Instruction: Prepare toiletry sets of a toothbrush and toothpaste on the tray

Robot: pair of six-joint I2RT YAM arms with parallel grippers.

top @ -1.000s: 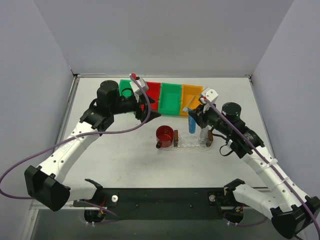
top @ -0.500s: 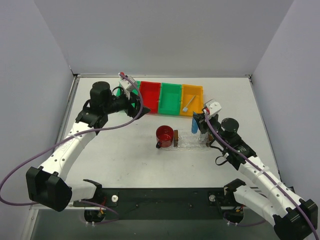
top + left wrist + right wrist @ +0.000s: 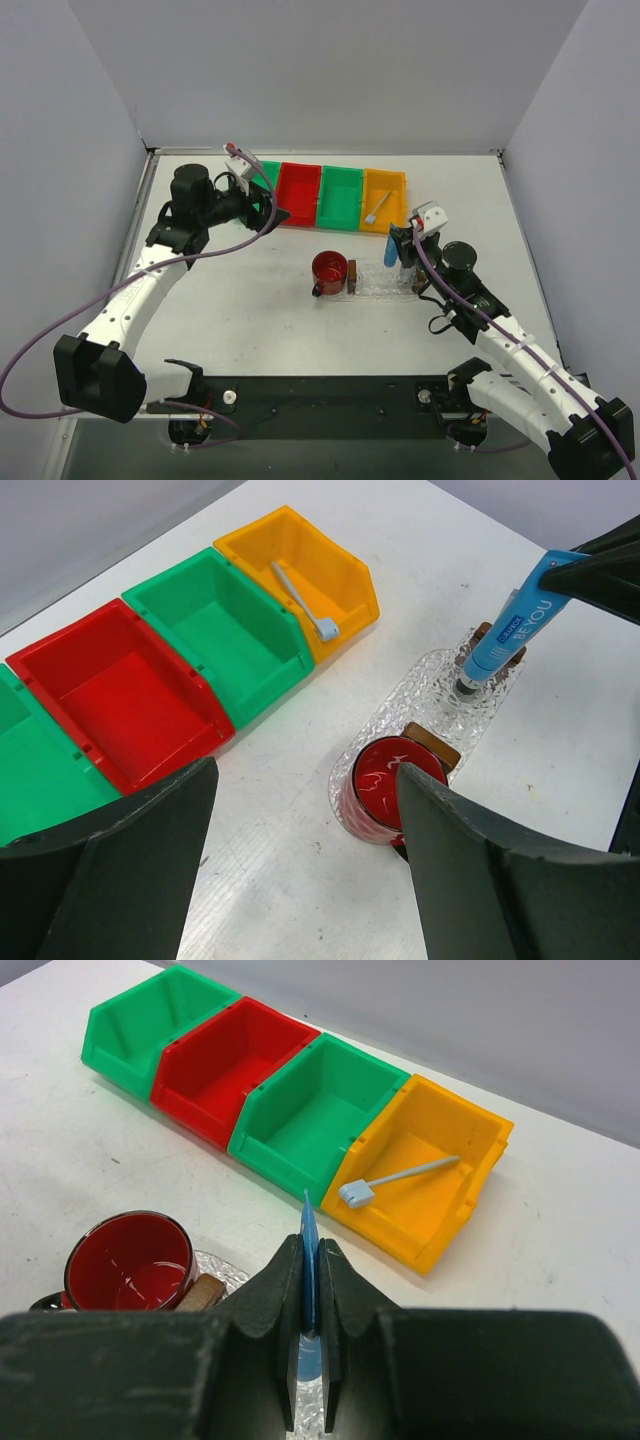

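Observation:
My right gripper (image 3: 398, 246) is shut on the bright blue toothpaste tube (image 3: 389, 250), also seen in the right wrist view (image 3: 309, 1260). It holds the tube upright, cap down, over the right end of the clear tray (image 3: 383, 287), which has a brown block (image 3: 352, 277) at each end. In the left wrist view the tube (image 3: 505, 630) reaches down to the tray (image 3: 430, 695). The white toothbrush (image 3: 377, 208) lies in the orange bin (image 3: 385, 185); it also shows in the wrist views (image 3: 300, 598) (image 3: 400, 1175). My left gripper (image 3: 268, 212) is open and empty, near the left green bin. I cannot make out the pale tube.
A row of bins stands at the back: green (image 3: 268, 172), red (image 3: 298, 192), green (image 3: 340, 195), orange. A red cup (image 3: 329, 270) stands at the tray's left end, against the brown block. The table's back wall is just behind the bins.
My left arm has drawn back to the left, from over the red bin to the left green bin. My right arm has shifted slightly, still holding the blue tube at the tray.

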